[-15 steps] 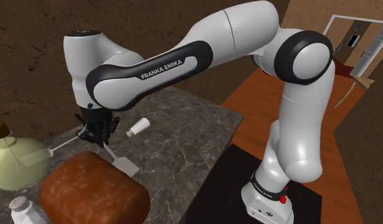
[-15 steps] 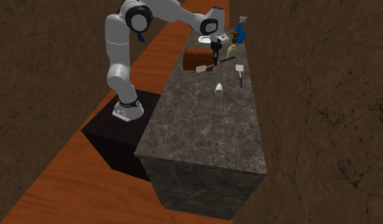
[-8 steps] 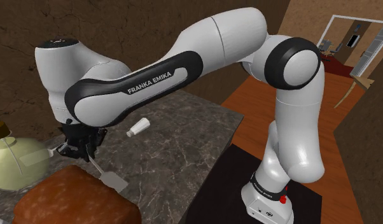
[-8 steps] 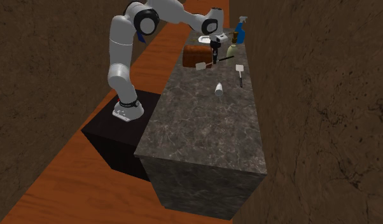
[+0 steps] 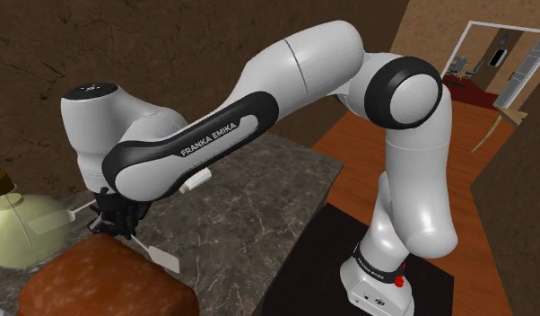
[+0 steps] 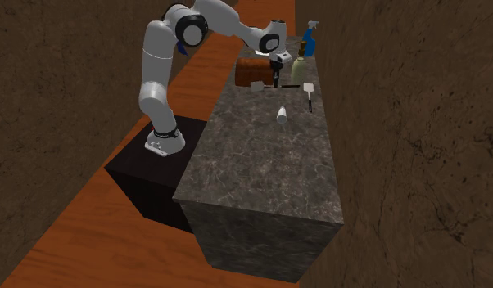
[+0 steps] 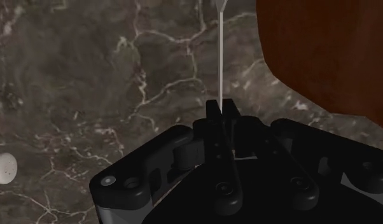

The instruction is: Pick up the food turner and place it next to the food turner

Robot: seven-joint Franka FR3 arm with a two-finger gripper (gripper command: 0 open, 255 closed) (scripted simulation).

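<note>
My black gripper (image 7: pixel 221 105) is shut on the thin pale handle (image 7: pixel 220 57) of a food turner. Its white blade (image 5: pixel 165 260) sticks out below the gripper (image 5: pixel 116 220), just above the dark marble counter (image 5: pixel 250 215) and beside a brown block (image 5: pixel 98 283). In the second exterior view the gripper (image 6: pixel 275 74) holds this turner (image 6: pixel 258 85) near the counter's far end. The other food turner (image 6: pixel 308 92), white blade and dark handle, lies flat on the counter to that view's right of the gripper.
A small white shaker (image 6: pixel 281 113) (image 7: pixel 2 167) lies on the counter. The brown block (image 6: pixel 253 72) (image 7: pixel 330 51) is close beside the gripper. A pale green bottle with a brown top and a blue spray bottle (image 6: pixel 309 37) stand at the far end.
The gripper, still clasping the turner, has moved toward the shoulder view's left and downward, closer to the brown block. The other turner and the shaker have not moved.
</note>
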